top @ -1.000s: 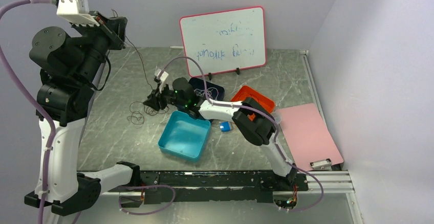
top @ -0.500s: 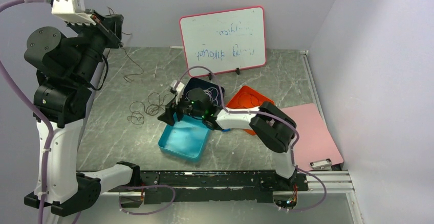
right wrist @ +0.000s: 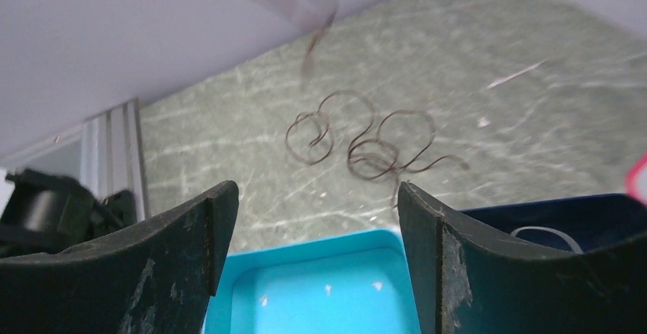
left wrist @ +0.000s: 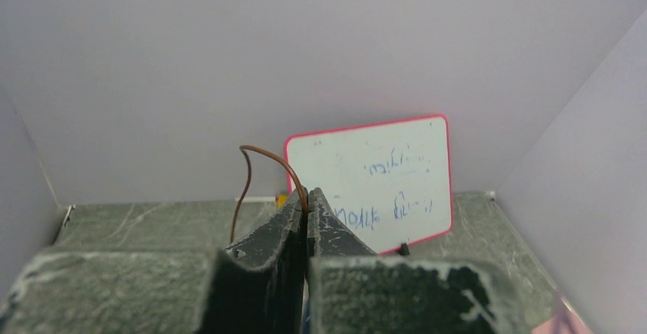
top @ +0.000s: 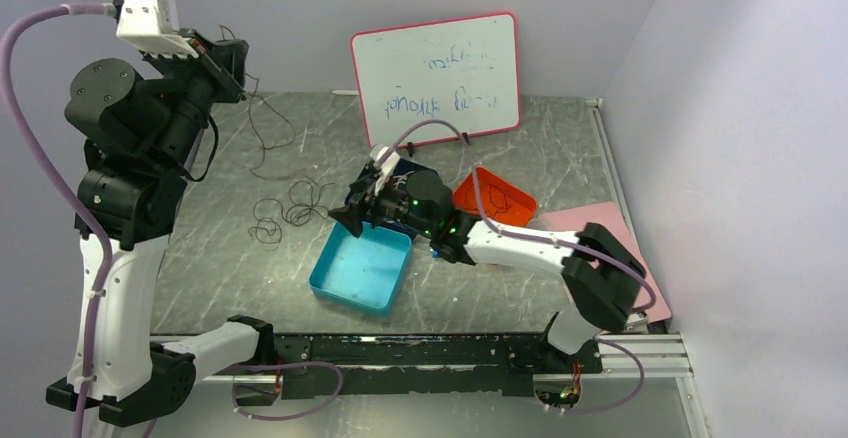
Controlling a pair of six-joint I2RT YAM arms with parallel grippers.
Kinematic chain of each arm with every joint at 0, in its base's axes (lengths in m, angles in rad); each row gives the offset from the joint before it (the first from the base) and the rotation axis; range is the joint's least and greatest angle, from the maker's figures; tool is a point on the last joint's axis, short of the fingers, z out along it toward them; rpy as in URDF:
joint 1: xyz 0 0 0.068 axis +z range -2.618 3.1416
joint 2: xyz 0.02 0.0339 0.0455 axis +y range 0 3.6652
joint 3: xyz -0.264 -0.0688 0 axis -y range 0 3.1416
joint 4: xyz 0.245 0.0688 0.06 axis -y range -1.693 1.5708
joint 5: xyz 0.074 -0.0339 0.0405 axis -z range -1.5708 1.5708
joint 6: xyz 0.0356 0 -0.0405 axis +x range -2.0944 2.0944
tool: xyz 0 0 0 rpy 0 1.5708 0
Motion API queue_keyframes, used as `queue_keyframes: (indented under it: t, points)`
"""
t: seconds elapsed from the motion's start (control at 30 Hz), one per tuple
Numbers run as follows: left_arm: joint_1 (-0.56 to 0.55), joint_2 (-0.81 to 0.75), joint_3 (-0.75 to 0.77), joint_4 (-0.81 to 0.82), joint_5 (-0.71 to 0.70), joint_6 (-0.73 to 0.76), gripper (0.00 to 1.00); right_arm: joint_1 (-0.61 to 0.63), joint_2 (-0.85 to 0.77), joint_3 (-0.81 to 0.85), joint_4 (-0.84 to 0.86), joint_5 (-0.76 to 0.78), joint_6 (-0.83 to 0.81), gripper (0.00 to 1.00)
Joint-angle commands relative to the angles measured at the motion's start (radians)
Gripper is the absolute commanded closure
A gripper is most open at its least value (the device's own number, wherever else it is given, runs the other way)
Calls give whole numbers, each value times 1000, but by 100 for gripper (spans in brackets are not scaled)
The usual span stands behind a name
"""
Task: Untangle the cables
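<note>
Up high, left claw (left wrist: 307, 199) pinches a brown cable (left wrist: 260, 153); wrist view shows right claw (right wrist: 317, 200) wide.

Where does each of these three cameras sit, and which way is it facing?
Top external: fixed above and behind the arms, looking down on the table; both arms show.
Left wrist: on the raised left gripper, facing the whiteboard; its shut fingers pinch a brown cable.
Right wrist: on the right gripper, looking down at coiled cables and the teal tray between open fingers.
Shared: top and left wrist both show the whiteboard.
</note>
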Motion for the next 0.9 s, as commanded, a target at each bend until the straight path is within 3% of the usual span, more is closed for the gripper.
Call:
queue_keyframes:
  t: [0.0, 0.17, 0.4, 0.63, 0.87]
  points:
    - [-4, -32, -63, 8, 53, -29, 93, -1, -131, 3, -106, 254, -58, 20]
    - [-4, -72, -151, -1, 146, -51, 93, -6, -254, -12, -213, 523, -85, 19]
    - [-4, -100, -238, -33, 239, -83, 93, -10, -384, -57, -247, 739, -145, 18]
    - [-34, -116, -343, -34, 284, -125, 93, -15, -421, -76, -273, 832, -151, 17]
    - [-147, -135, -426, -13, 282, -123, 93, -20, -440, -89, -291, 851, -136, 17]
